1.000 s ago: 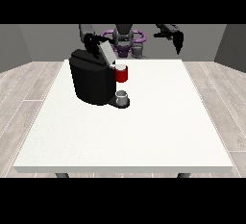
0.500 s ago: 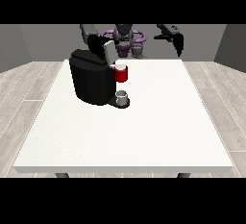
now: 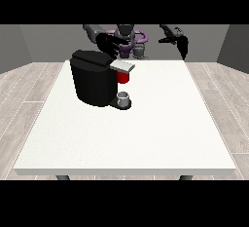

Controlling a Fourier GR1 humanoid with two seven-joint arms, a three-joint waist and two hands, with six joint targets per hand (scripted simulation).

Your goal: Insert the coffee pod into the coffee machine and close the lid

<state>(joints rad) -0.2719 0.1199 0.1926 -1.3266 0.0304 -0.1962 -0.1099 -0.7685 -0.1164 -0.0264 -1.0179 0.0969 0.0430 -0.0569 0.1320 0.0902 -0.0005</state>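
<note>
Coffee machine [image 3: 95, 80], black and bulky, stands on the left half of the white worktop [image 3: 146, 133], toward the robot's side. Its lid [image 3: 121, 66] lies nearly flat across the top, a grey slab jutting toward the view's right; half a second ago the same grey slab stood raised above the top of the machine, so the lid has come down. Under the lid sits a red thing at the machine [image 3: 123, 77]. On the machine's base plate, just below that, stands a small grey thing [image 3: 123, 97]; whether it is the pod or a cup I cannot tell.

Behind the machine the robot [image 3: 127, 38] is small at the far edge of the worktop. The hand at the view's left [image 3: 108, 45] hangs just above and behind the machine's top, its fingers spread and relaxed, touching nothing that shows; it is at about the same height as before, a little further toward the view's right. The hand at the view's right [image 3: 181, 41] is raised over the far right corner, well apart from the machine, roughly where it was earlier; its fingers point downward, but how they are set I cannot tell.
</note>
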